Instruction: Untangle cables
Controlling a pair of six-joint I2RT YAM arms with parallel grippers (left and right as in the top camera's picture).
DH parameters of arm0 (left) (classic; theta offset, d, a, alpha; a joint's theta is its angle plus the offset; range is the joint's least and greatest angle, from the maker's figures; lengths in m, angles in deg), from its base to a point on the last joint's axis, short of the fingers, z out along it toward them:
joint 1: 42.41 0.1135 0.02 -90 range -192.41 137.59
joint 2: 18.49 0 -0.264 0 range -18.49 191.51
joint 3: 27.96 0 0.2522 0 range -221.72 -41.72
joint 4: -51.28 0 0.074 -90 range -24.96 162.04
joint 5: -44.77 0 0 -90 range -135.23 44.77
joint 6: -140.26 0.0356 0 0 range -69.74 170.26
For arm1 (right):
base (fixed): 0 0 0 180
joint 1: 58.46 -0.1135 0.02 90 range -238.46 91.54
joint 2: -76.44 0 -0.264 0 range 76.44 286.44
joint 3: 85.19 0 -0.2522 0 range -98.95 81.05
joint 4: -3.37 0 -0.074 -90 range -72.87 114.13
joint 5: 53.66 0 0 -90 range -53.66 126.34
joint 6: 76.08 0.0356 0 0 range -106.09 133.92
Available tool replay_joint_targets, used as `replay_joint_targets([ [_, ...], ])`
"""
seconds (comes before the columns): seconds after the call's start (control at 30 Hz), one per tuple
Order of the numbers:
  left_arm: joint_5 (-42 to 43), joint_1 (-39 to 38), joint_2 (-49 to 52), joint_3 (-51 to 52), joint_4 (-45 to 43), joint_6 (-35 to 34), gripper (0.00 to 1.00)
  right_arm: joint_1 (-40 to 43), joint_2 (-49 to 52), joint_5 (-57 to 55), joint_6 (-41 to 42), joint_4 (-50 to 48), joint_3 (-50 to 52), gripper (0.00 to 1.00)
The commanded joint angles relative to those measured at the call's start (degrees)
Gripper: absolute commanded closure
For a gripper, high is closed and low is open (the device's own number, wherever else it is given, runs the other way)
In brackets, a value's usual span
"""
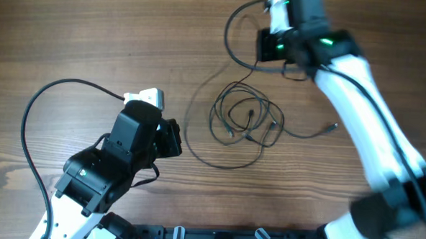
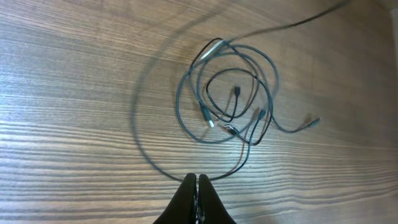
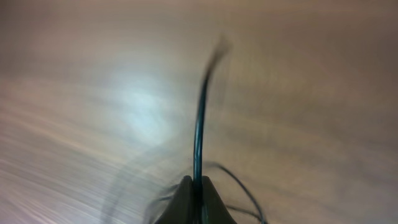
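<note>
Cables [image 1: 245, 121] sit mid-table: a loose heap of thin black loops lying flat on the wooden table [image 1: 94, 28]. One big outer loop [image 1: 225, 167] sweeps round the left and near side of the heap. A stray plug end [image 1: 334, 126] trails out to the right, apart from the rest.

Right gripper [image 3: 196, 182] is up at the far side, beyond the heap, fingers clamped tight on a single strand. Wrist cam shows that strand coming straight out from btwn the tips, all v. blurred. From above, a thin line curves out near that gripper and runs down toward the heap.

Left gripper [image 2: 197, 179] is raised on the near-left, pointing at the heap, fingers pressed flat together. The outer loop lies on the table well below its tips.

Inside the loops lie several tiny plugs, w/ strands crossing over each other.
</note>
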Motion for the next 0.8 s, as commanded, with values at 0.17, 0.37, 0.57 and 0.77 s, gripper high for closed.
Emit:
replay_joint_targets([
  [0.17, 0.5, -0.3, -0.5, -0.5, 0.2, 0.1, 0.96, 0.3, -20.6, -18.0, -1.1, 1.9, -0.7, 0.96],
  [0.37, 0.4, -0.2, -0.5, -0.5, 0.2, 0.1, 0.96, 0.3, -29.5, -41.4, -0.1, 6.9, -0.7, 0.96],
  [0.57, 0.5, -0.2, -0.5, -0.5, 0.2, 1.2, 0.96, 0.3, -35.6, -67.5, 6.7, 14.8, -0.7, 0.96],
  [0.77, 0.5, -0.2, -0.5, -0.5, 0.2, 1.4, 0.96, 6.2, -40.0, -70.7, -1.0, 0.6, -0.7, 0.96],
])
